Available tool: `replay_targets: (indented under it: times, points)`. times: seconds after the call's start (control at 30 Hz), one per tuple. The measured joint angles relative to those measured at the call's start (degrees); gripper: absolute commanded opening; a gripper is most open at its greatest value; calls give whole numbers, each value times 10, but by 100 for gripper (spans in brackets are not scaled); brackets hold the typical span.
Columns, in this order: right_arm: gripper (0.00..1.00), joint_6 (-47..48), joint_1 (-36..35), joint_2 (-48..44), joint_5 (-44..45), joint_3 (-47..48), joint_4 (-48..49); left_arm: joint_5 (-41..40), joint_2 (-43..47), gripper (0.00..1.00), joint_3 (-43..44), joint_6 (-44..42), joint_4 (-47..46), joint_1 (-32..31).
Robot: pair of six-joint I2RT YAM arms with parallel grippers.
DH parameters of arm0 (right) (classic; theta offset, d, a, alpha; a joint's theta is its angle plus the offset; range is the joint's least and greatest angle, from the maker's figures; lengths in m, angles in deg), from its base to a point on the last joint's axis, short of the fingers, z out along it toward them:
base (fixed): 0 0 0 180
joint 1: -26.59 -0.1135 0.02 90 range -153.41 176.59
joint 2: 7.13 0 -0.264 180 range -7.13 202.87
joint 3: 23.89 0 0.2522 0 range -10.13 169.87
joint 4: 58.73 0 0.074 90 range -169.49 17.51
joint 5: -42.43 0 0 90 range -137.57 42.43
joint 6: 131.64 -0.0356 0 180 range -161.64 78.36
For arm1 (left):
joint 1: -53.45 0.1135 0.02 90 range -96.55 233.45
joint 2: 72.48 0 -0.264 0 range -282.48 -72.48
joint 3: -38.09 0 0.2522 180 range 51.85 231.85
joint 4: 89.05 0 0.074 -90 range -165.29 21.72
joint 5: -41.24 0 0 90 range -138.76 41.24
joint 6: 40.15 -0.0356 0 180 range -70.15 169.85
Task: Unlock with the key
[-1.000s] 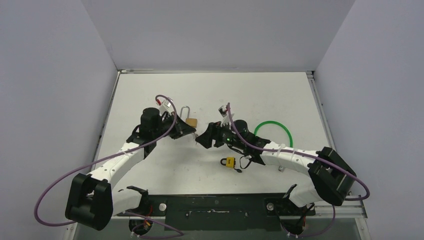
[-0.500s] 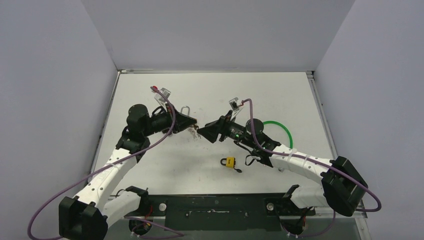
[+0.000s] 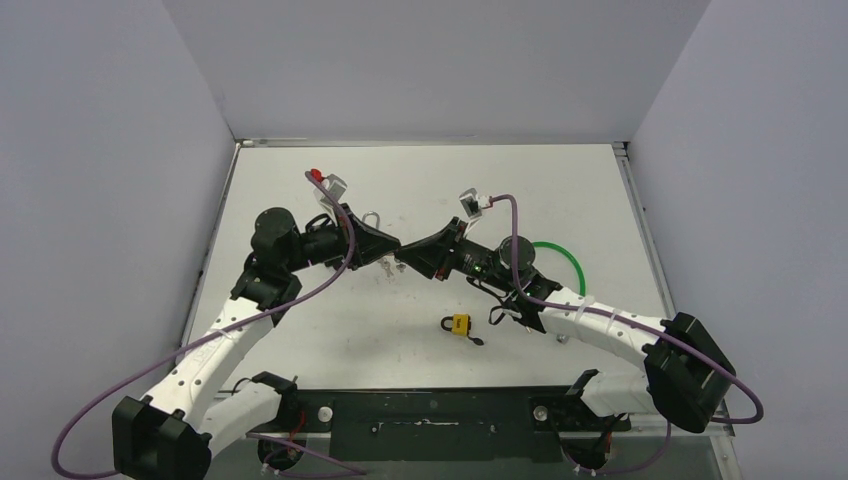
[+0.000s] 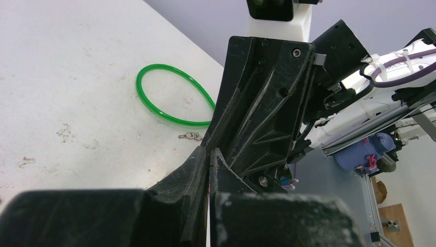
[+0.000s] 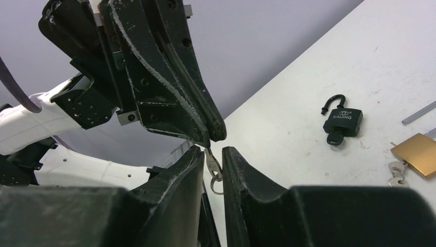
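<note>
A small silver key (image 5: 211,160) on a split ring hangs from the tips of my left gripper (image 3: 388,245), which is shut on its upper end. My right gripper (image 5: 211,150) faces it tip to tip above the table. Its fingers (image 5: 193,164) have closed in on the key's lower part from both sides. In the left wrist view my left gripper (image 4: 210,152) shows pressed fingers, with the key hidden between them. A brass padlock (image 5: 419,148) with loose keys (image 5: 396,172) beside it lies on the table. A black padlock (image 5: 342,121) lies with its shackle open.
A yellow padlock (image 3: 459,324) lies in front of the right arm. A green ring (image 3: 573,262) lies flat to its right, also seen as the green ring (image 4: 175,100) with small keys (image 4: 191,136) near it. Grey walls enclose the white table (image 3: 300,190).
Both arms have lifted and turned their grippers toward each other. The right jaws, wide open before, have closed in around the key held by the left gripper.
</note>
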Motion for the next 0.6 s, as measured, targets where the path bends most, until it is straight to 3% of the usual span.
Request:
replay_targets:
  times: [0.37, 0.6]
  points:
    - [21, -2, 0, 0, -12, 0, 9, 4, 3, 0, 4, 3, -9, -6]
    - [28, -8, 0, 0, -21, -9, 27, 5, 7, 0, 5, 14, -13, -6]
